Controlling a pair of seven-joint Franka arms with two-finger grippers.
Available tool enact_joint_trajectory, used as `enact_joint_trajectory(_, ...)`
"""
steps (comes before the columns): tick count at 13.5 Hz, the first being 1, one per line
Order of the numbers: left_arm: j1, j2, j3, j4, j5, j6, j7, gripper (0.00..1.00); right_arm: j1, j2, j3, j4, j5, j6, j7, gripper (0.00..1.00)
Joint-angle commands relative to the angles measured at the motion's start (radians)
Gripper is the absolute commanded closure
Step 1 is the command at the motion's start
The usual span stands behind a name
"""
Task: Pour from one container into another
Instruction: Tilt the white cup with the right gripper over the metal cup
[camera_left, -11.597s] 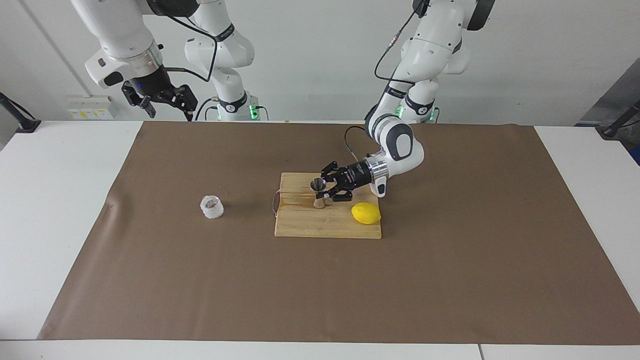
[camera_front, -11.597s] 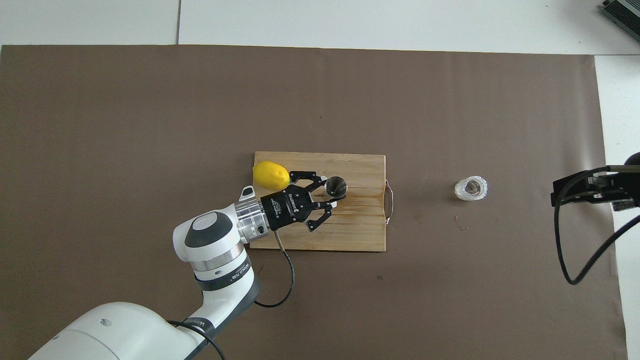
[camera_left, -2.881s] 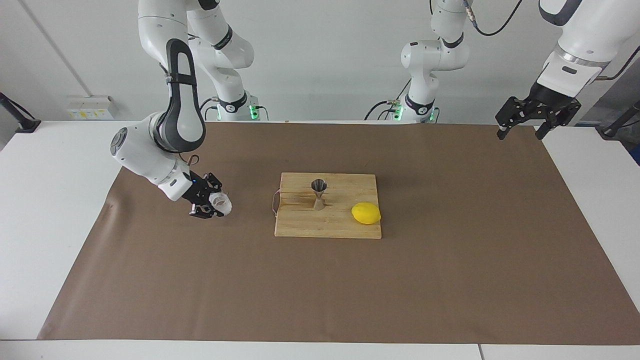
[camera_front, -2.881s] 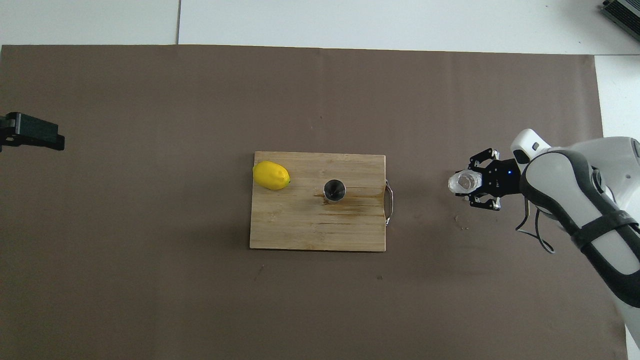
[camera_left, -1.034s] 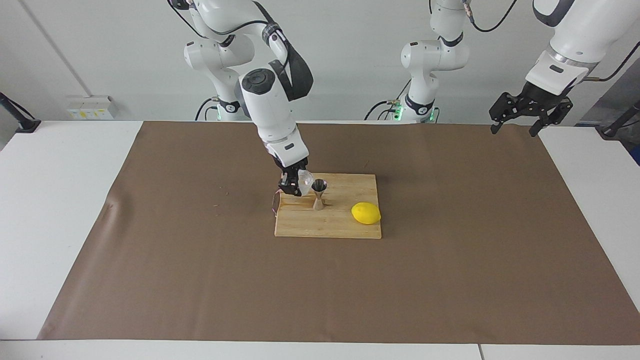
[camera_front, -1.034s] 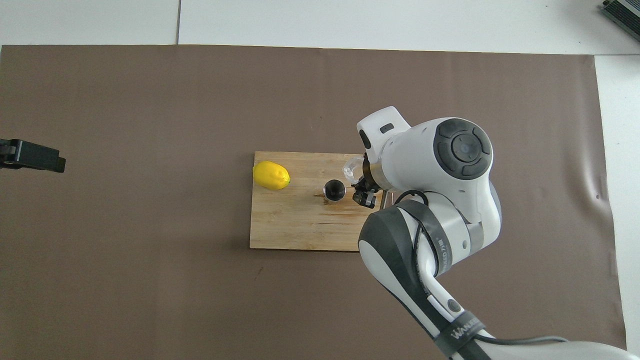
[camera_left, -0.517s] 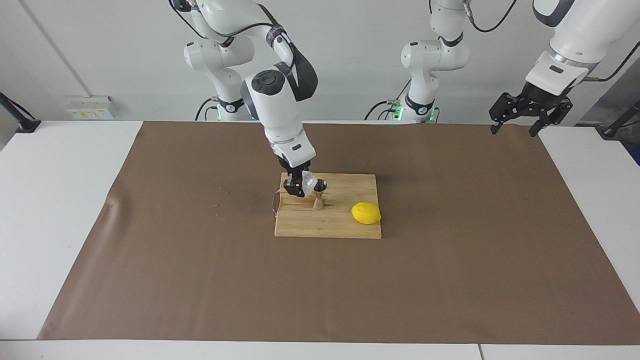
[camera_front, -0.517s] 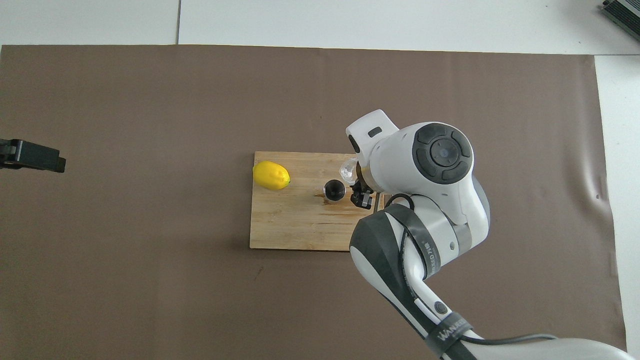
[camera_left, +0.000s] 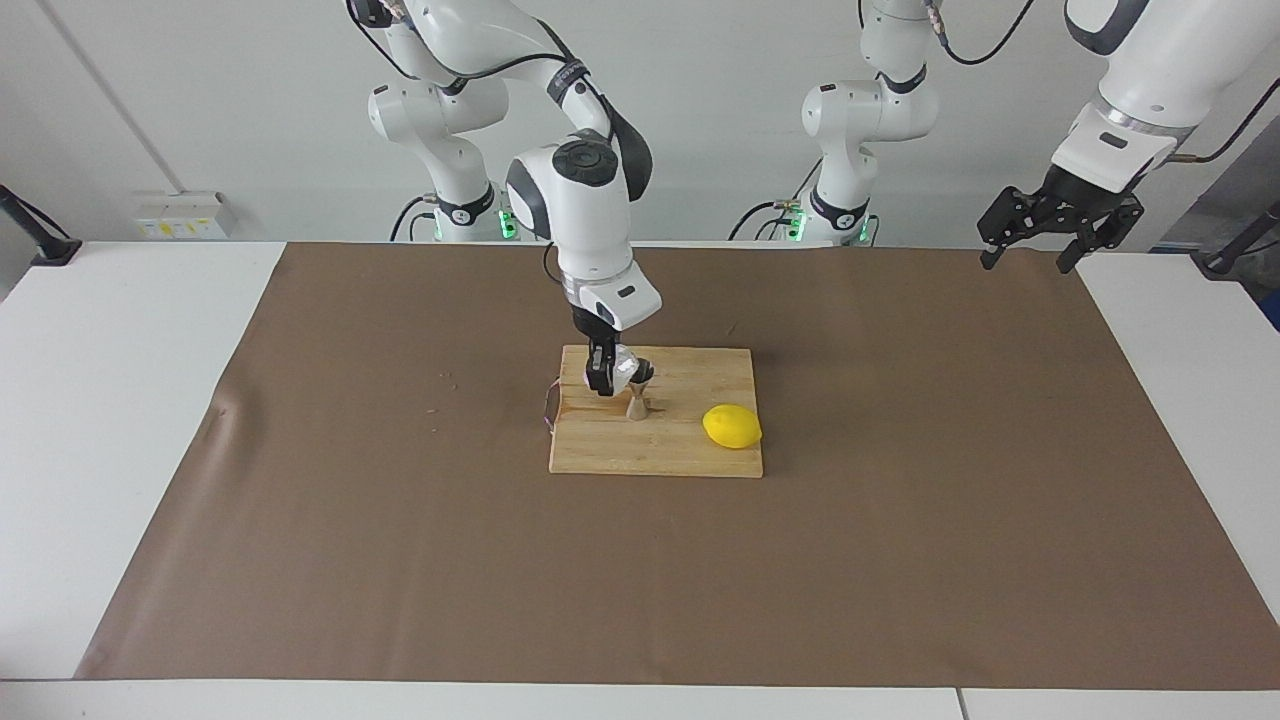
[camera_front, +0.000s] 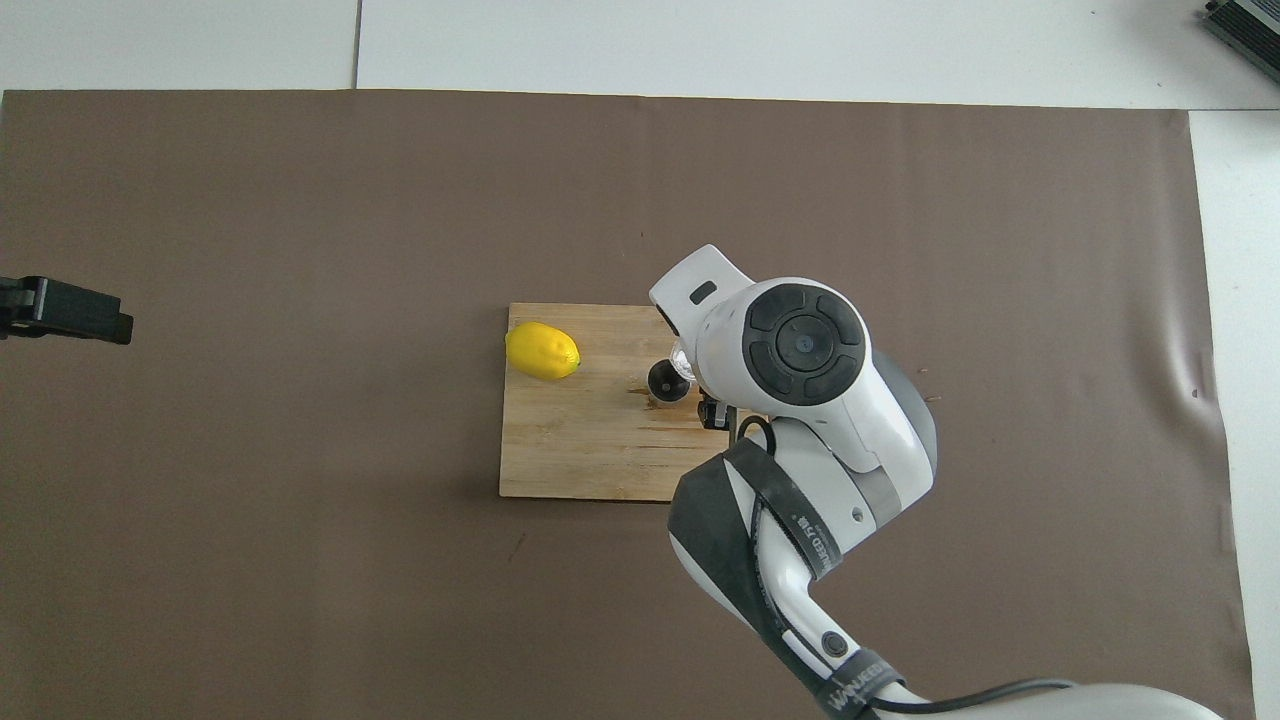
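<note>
Tipping the clear cup (camera_left: 622, 369) further over than a moment ago, the right end effector (camera_left: 606, 374) is closing the last gap to the steel jigger (camera_left: 638, 389), its fingers clamped on the cup so that the cup's mouth is now meeting the jigger's upper rim. That is putting the pour itself in hand; whether anything is flowing cannot be told. The jigger is standing upright on the wooden cutting board (camera_left: 690, 455) at the middle of the bench (camera_left: 130, 420), on the brown mat (camera_left: 400, 560). A lemon (camera_left: 732, 426) is lying on the same board, toward the left arm's end, apart from the jigger and out of the way. The left end effector (camera_left: 1034, 238) is waiting, fingers spread, above the mat's corner at its own end.
</note>
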Motion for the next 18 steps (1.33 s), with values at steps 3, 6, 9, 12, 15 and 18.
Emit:
enact_joint_trajectory(3,-0.003,-0.008,0.003,-0.011,-0.012,0.000,-0.020,0.00,0.003,0.002,0.000,0.003,-0.102,0.000,0.053,0.90)
enact_joint_trajectory(6,-0.003,-0.008,0.003,-0.011,-0.012,0.002,-0.020,0.00,0.020,-0.001,0.000,-0.011,-0.145,0.003,0.075,0.90)
enact_joint_trajectory(9,-0.003,-0.008,0.003,-0.011,-0.012,0.003,-0.020,0.00,0.035,-0.001,0.000,-0.013,-0.222,0.009,0.106,0.89)
enact_joint_trajectory(12,-0.003,-0.008,0.003,-0.011,-0.012,0.003,-0.020,0.00,0.044,-0.004,0.002,-0.020,-0.249,0.008,0.112,0.89)
enact_joint_trajectory(15,-0.003,-0.008,0.003,-0.011,-0.012,0.003,-0.020,0.00,0.064,-0.009,0.002,-0.034,-0.301,0.008,0.135,0.89)
enact_joint_trajectory(18,-0.003,-0.008,0.003,-0.011,-0.012,0.005,-0.020,0.00,0.066,-0.019,0.002,-0.056,-0.347,0.008,0.135,0.89)
